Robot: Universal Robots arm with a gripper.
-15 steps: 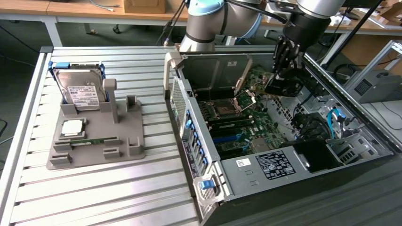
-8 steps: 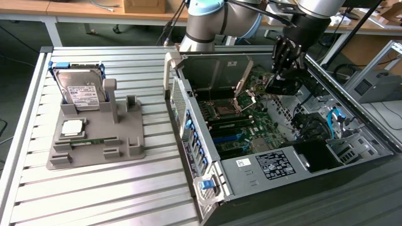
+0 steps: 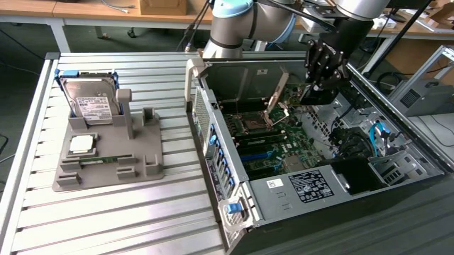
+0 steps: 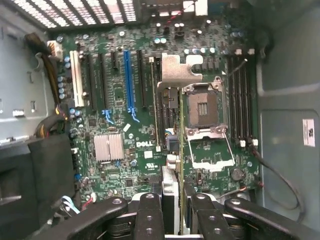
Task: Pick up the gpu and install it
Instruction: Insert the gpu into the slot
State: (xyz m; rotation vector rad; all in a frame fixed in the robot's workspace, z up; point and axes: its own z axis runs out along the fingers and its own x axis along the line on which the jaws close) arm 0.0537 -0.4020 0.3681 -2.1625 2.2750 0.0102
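So, the gpu (image 4: 175, 165) was pinched edge-on between the gripper (image 4: 176, 202) fingers (image 4: 149, 212), hung above the motherboard (image 4: 117, 127) inside the open case (image 3: 298, 186); in the exterior view the gripper (image 3: 317, 95) was parked over the far part of the case, toward that view's right. For a clean install, the card should probably be kept square to the slots and lined up over the blue slot (image 4: 129, 80) before any push; the CPU socket (image 4: 202, 107) just beside should be given room. Looks-wise: thin, dark, flat; a silvery bracket (image 4: 178, 70) was seen at the end away from the fingers.
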